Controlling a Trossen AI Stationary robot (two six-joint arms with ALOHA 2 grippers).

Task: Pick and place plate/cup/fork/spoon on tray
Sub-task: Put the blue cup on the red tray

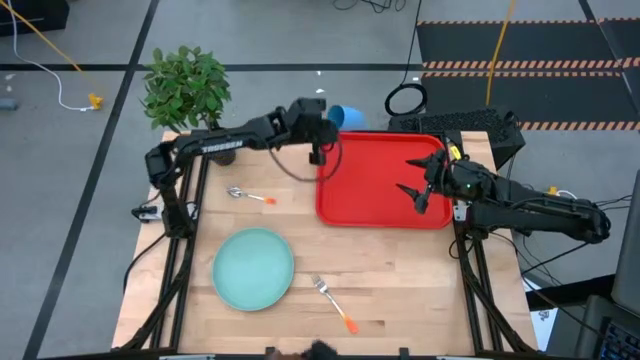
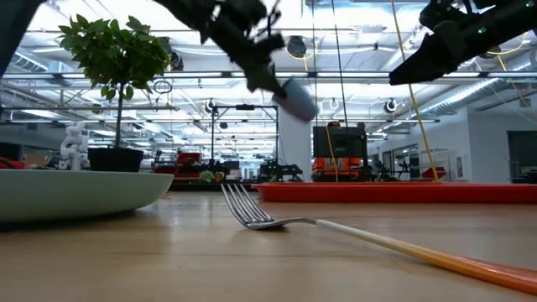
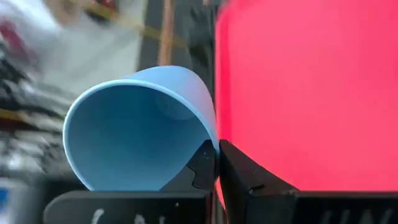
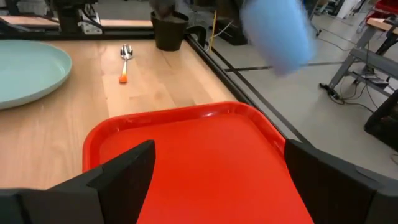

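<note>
My left gripper [image 1: 327, 127] is shut on the bright blue cup [image 1: 346, 117] in the air by the far left corner of the red tray [image 1: 380, 185]; the cup also shows in the left wrist view [image 3: 137, 130], the low view [image 2: 295, 97] and the right wrist view [image 4: 277, 31]. My right gripper [image 1: 418, 190] hangs open and empty above the tray's right part. The pale teal plate [image 1: 253, 267] lies flat near the table's front. The fork [image 1: 335, 303] lies to its right, the spoon [image 1: 250, 196] behind it. My left gripper pinches the cup's wall at its rim [image 3: 208, 140], one finger [image 3: 199, 169] inside the cup and one finger [image 3: 249, 180] outside. The cup is lifted clear and tipped on its side, its mouth toward the wrist camera.
A potted plant [image 1: 187, 85] stands at the table's far left corner. Bare wood lies between the plate and the tray. Black equipment [image 1: 460, 125] sits behind the tray's far right corner.
</note>
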